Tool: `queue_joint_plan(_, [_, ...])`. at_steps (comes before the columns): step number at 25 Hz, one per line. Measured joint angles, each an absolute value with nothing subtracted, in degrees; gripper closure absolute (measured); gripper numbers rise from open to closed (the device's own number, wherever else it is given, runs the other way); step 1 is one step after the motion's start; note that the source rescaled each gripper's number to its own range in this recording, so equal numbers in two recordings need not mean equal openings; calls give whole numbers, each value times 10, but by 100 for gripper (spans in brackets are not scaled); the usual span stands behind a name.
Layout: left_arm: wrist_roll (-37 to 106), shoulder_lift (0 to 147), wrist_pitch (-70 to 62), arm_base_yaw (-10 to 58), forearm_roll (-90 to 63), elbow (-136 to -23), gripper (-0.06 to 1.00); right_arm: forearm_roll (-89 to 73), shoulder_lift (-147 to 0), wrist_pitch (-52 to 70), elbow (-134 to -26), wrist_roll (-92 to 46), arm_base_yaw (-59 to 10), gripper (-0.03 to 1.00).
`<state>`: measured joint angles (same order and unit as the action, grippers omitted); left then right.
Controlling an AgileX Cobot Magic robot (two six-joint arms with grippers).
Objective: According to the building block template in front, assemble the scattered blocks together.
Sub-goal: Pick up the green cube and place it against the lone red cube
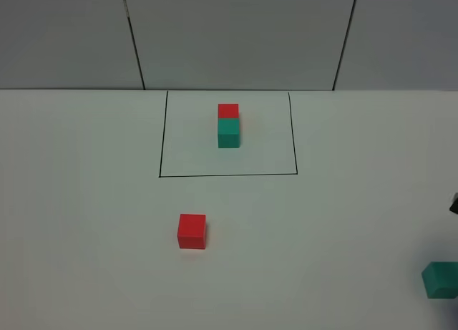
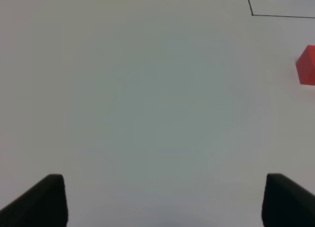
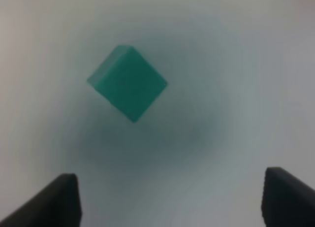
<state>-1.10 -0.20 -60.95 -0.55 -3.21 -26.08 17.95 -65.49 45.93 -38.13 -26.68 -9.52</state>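
White table top [image 1: 86,201] fills the scene. The left gripper [image 2: 157,202] does not appear in the high view. Its wrist view shows only two dark fingertips [image 2: 42,200], spread wide with bare table between them, and nothing is held. One loose small red matte cube [image 1: 192,231] sits left of the middle, in front of the thin black-lined rectangle [image 1: 229,175]; the left wrist view cuts this cube at its edge. Inside the rectangle stands the template pair [image 1: 228,126], one red cube touching one teal-green cube. At the far right one loose teal-green matte cube [image 1: 440,280] is partly cut off by the picture edge. The right gripper [image 3: 167,200] is wide open near it and grips nothing; in the right wrist view the cube looks blurred and lies apart from both fingers [image 3: 54,202]. Counted together: two red cubes, two teal-green cubes.
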Motion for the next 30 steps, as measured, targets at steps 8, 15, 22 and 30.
queue_joint_plan(8, [-11,-2,-610,-5,-32,-261,4,194,-729,449,-381,-315,-136,-2])
queue_joint_plan(15, [-11,-2,-610,-5,-32,-261,4,193,-777,432,-381,-361,-145,-2])
queue_joint_plan(22, [-11,-2,-610,-5,-32,-261,4,208,-794,392,-381,-372,-145,-2])
queue_joint_plan(30, [-11,-2,-610,-5,-32,-261,4,223,-796,367,-381,-381,-145,-2])
